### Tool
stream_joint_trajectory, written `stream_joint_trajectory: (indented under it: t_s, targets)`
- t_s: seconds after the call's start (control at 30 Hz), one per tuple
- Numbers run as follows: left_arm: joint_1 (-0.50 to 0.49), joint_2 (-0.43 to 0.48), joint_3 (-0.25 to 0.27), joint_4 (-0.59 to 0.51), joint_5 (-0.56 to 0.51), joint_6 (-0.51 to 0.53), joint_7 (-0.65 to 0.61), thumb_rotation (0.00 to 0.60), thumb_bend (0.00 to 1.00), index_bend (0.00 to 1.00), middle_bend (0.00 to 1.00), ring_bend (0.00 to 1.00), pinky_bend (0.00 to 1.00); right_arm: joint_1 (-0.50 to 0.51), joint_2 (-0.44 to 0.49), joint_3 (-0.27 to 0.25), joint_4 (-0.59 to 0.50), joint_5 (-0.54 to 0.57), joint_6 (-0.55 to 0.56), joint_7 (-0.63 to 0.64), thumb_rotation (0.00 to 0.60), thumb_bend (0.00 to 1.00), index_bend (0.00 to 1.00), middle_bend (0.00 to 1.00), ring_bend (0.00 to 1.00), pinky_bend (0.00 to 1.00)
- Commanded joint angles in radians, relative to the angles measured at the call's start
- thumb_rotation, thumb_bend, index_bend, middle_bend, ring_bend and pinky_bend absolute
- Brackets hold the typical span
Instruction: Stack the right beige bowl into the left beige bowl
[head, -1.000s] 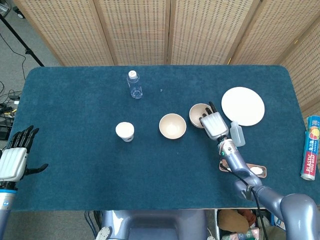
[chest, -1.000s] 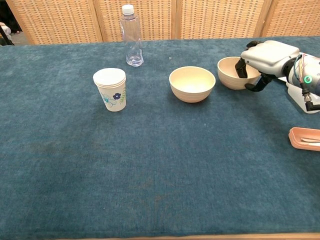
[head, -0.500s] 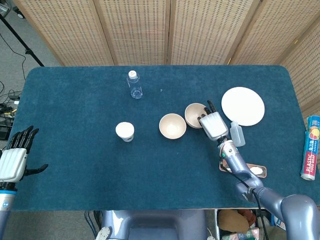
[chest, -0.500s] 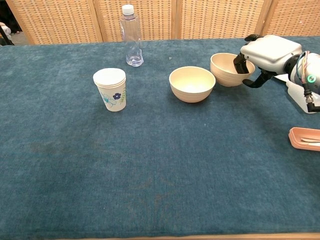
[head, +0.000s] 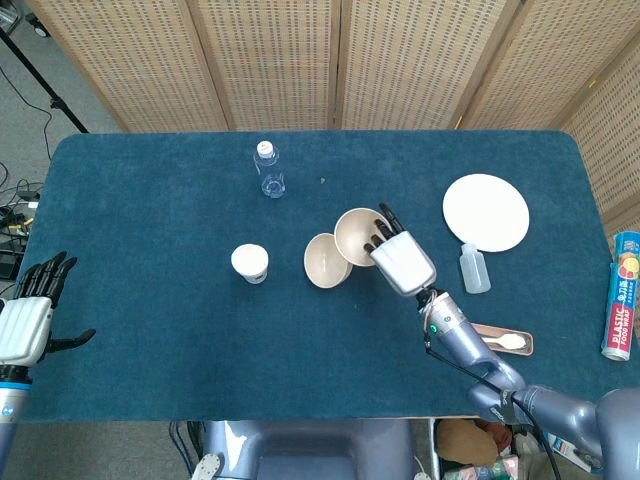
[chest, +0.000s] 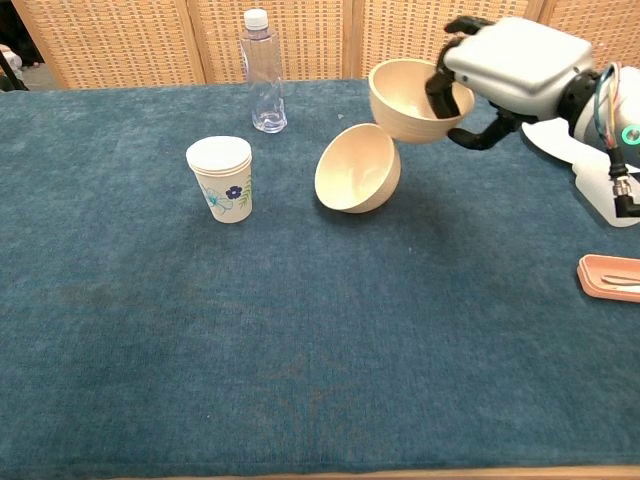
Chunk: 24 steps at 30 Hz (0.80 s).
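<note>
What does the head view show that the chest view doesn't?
Only the head view shows the left hand, open at the table's edge. Only the chest view shows the cup's flower print. Both show the right hand holding the right beige bowl lifted, the left beige bowl tipped, and the water bottle.

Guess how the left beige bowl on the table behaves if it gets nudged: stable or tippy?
Probably tippy: the left beige bowl already sits tilted on its rounded side, touching the lifted right beige bowl held by the right hand. Likely light and rigid, so it may rock or slide on the cloth.
</note>
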Motion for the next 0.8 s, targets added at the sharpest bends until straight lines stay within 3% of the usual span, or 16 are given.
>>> stream_joint_trajectory:
  t_s: [0.03, 0.17, 0.43, 0.8]
  targets:
    - [0.003, 0.006, 0.003, -0.003, 0.007, 0.005, -0.009, 0.6, 0.0, 0.0, 0.0, 0.0, 0.0, 0.038, 0.02, 0.026, -0.088, 0.017, -0.035, -0.13, 0.6, 0.46, 0.67, 0.55, 0.23, 0.0]
    - [0.007, 0.012, 0.006, -0.006, 0.015, 0.013, -0.02, 0.6, 0.0, 0.0, 0.0, 0.0, 0.0, 0.075, -0.004, 0.052, -0.087, 0.05, -0.074, -0.209, 0.6, 0.46, 0.67, 0.54, 0.23, 0.0]
    - [0.009, 0.022, 0.008, -0.007, 0.017, 0.012, -0.039, 0.6, 0.0, 0.0, 0.0, 0.0, 0.0, 0.139, -0.037, 0.113, 0.039, 0.129, -0.131, -0.269, 0.6, 0.47, 0.67, 0.54, 0.24, 0.0]
    - [0.005, 0.019, 0.009, -0.007, 0.012, 0.002, -0.029, 0.6, 0.0, 0.0, 0.0, 0.0, 0.0, 0.142, 0.011, 0.107, -0.003, 0.112, -0.101, -0.268, 0.6, 0.47, 0.67, 0.55, 0.24, 0.0]
